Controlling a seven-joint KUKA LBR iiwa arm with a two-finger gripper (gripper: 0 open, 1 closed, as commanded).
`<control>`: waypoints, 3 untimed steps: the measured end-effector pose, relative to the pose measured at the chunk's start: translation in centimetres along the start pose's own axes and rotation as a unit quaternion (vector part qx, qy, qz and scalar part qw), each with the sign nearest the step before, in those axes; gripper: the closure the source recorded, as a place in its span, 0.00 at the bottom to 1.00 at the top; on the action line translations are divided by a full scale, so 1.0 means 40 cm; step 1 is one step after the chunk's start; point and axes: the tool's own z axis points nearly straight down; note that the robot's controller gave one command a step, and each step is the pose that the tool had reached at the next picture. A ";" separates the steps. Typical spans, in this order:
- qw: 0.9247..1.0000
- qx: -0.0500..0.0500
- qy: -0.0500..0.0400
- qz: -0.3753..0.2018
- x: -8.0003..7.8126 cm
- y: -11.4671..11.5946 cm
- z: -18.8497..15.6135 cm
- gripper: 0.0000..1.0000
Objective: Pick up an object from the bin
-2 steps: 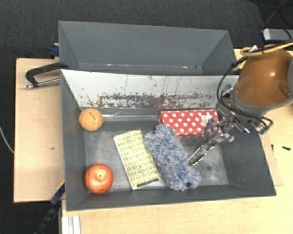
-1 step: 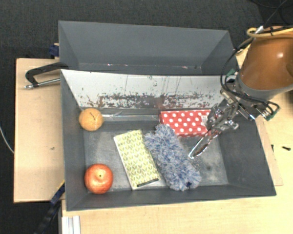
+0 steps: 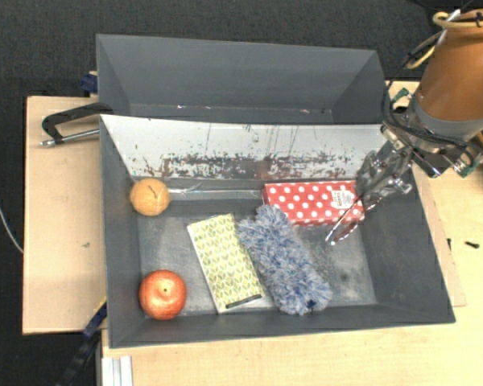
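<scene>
At right side of the bin [image 3: 117, 280], the gripper [image 3: 344, 225] is seen low, near the floor. It is placed just at the right end of a red box w/ white dots [image 3: 306, 202]. This box is laid flat along the back wall, approx. middle to right. Whether the gripper is spread or pressed together cannot be told. Just to its left-front a fluffy blue-grey duster [image 3: 283, 261] is laid, touching the box. Beside the duster a yellow-green patterned packet [image 3: 224, 261] is found. Well apart, at left, an orange fruit [image 3: 150, 197] and a red apple [image 3: 163, 294] are placed.
</scene>
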 end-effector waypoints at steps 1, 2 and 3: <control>1.000 0.005 -0.004 0.005 0.000 -0.036 -0.087 1.00; 1.000 0.003 -0.002 0.005 -0.051 0.096 0.048 1.00; 0.998 0.001 -0.002 -0.064 -0.057 0.112 0.164 1.00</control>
